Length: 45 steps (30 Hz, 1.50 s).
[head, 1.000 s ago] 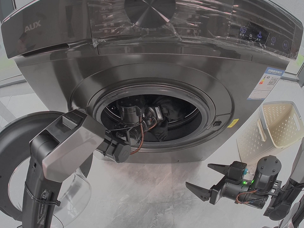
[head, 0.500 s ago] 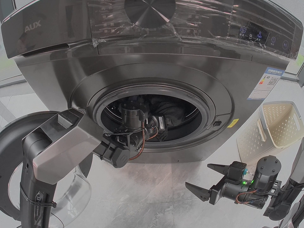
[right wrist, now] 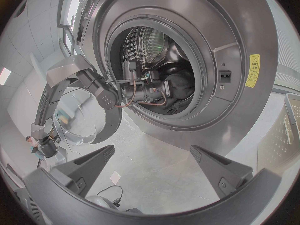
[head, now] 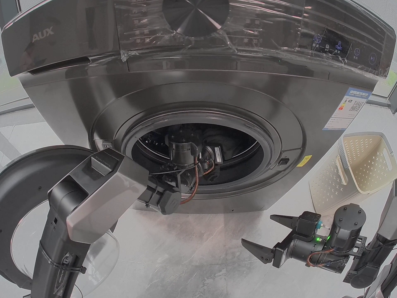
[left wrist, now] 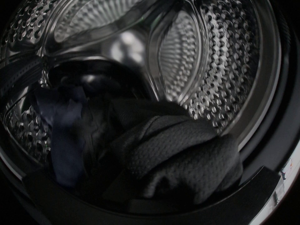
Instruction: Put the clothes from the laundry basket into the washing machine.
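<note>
The washing machine's (head: 198, 87) door (head: 25, 183) hangs swung wide, beside the left arm (head: 99, 187), so the drum mouth is free for loading. The left pincer (head: 221, 150) is thrust through that mouth, presumably to leave a garment deep enough that it cannot slip back over the rim. Whether it grips anything cannot be told. Just ahead of it and below, a heap of dark clothes (left wrist: 175, 153) lies on the drum floor against the front lip, with a blue piece (left wrist: 65, 132) beside the heap, deeper in.

The right pincer (head: 258, 229) hovers low over the floor in front of the machine, spread wide and empty, well apart from the clothes and probably waiting its turn. Behind it and to its outer side the cream laundry basket (head: 326, 183) stands upright with its opening showing, and no clothes are visible inside.
</note>
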Tool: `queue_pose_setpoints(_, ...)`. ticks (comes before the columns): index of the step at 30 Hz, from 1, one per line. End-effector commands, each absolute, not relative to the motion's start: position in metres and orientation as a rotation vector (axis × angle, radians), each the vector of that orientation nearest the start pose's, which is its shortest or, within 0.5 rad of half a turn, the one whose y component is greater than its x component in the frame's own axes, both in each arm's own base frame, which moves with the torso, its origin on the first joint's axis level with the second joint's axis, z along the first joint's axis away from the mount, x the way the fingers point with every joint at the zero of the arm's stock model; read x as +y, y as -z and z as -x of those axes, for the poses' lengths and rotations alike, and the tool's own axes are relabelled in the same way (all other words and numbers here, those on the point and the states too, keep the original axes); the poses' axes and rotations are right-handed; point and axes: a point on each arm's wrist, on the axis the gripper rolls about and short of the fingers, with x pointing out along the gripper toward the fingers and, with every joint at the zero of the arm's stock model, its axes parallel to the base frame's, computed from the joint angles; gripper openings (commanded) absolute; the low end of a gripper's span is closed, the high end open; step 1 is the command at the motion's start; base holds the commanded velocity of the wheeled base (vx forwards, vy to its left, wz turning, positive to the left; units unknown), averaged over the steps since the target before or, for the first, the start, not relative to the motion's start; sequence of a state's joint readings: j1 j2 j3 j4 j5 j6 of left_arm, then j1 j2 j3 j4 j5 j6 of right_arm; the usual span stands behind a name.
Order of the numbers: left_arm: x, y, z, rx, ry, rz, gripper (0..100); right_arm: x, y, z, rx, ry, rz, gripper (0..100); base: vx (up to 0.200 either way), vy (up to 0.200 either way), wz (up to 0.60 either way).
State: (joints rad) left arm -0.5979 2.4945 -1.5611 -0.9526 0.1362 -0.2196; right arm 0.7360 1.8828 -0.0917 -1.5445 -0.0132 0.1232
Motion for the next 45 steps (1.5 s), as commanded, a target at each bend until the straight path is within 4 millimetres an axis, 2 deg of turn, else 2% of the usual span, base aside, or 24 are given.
queue_pose_setpoints(1,-0.282,-0.086,-0.454,-0.073,0.401,0.264,0,0.153,-0.07,-0.169,0.295,-0.702,-0.02,100,0.0,0.0,0.0)
queue_pose_setpoints(2,-0.279,-0.096,-0.463,-0.121,0.372,0.282,0,0.153,-0.069,-0.169,0.297,-0.702,-0.019,100,0.0,0.0,0.0)
queue_pose_setpoints(5,-0.276,-0.109,-0.473,-0.186,0.328,0.312,0,0.153,-0.068,-0.169,0.301,-0.702,-0.017,100,0.0,0.0,0.0)
queue_pose_setpoints(10,-0.268,-0.114,-0.477,-0.202,0.305,0.32,0,0.153,-0.068,-0.169,0.301,-0.702,-0.017,100,0.0,0.0,0.0)
queue_pose_setpoints(11,-0.268,-0.113,-0.477,-0.2,0.304,0.32,100,0.153,-0.068,-0.169,0.301,-0.702,-0.019,100,0.0,0.0,0.0)
queue_pose_setpoints(13,-0.268,-0.109,-0.476,-0.182,0.3,0.311,100,0.153,-0.068,-0.169,0.306,-0.701,-0.017,100,0.0,0.0,0.0)
queue_pose_setpoints(14,-0.269,-0.104,-0.468,-0.135,0.304,0.294,100,0.153,-0.067,-0.169,0.306,-0.7,-0.017,100,0.0,0.0,0.0)
queue_pose_setpoints(16,-0.267,-0.106,-0.458,-0.097,0.309,0.289,100,0.153,-0.067,-0.169,0.306,-0.7,-0.017,100,0.0,0.0,0.0)
queue_pose_setpoints(25,-0.266,-0.122,-0.391,0.072,0.397,0.235,100,0.153,-0.067,-0.169,0.305,-0.7,-0.016,100,0.0,0.0,0.0)
queue_pose_setpoints(31,-0.266,-0.123,-0.344,0.188,0.473,0.182,100,0.152,-0.069,-0.169,0.299,-0.701,-0.018,100,0.0,0.0,0.0)
queue_pose_setpoints(35,-0.268,-0.128,-0.334,0.189,0.493,0.182,100,0.153,-0.069,-0.169,0.297,-0.702,-0.019,100,0.0,0.0,0.0)
queue_pose_setpoints(40,-0.27,-0.135,-0.345,0.129,0.499,0.212,100,0.153,-0.069,-0.169,0.298,-0.701,-0.019,100,0.0,0.0,0.0)
queue_pose_setpoints(45,-0.274,-0.121,-0.352,0.126,0.495,0.212,100,0.153,-0.069,-0.17,0.299,-0.701,-0.018,100,0.0,0.0,0.0)
